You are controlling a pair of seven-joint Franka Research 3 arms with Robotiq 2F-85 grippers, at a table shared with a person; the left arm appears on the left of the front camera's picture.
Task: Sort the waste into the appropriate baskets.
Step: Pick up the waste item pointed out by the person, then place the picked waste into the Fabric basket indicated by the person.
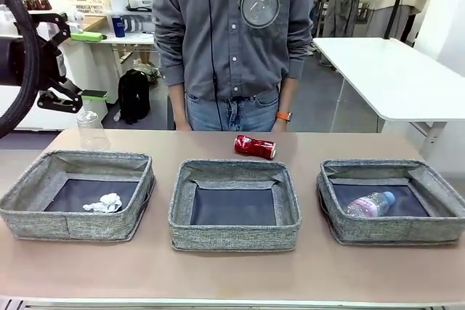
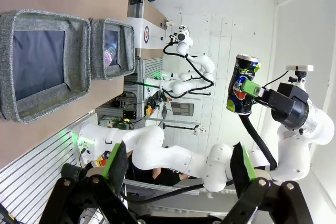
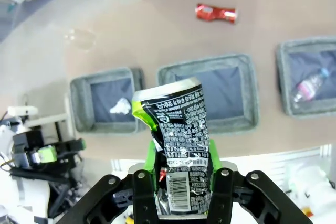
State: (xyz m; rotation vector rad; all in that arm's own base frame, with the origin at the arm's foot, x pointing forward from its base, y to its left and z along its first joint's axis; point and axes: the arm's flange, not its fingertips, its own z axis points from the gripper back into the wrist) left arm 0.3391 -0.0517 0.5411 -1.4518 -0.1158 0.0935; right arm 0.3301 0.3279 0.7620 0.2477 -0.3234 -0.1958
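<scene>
Item: dark crushed can [image 3: 178, 124], clenched in my right pincer [image 3: 181, 156], high above the worktop [image 1: 218, 266], about over the middle basket [image 1: 234, 237]. My left pincer [image 2: 178, 163] hangs released. Step: transfer to a bin; next, I judge, lower over that basket and let go.

baskets [image 1: 69, 223] [image 1: 234, 236] [image 1: 392, 231]: 3, in a row along the tabletop's [image 1: 232, 274] near edge | crushed cans: 2 = red crushed can [image 1: 255, 147] 1 + dark crushed can [image 3: 181, 145] 1 | clear plastic bottle [image 1: 370, 205]: 1 | clear plastic cup [image 1: 92, 130]: 1 | crumpled white paper [image 1: 104, 203]: 1
</scene>
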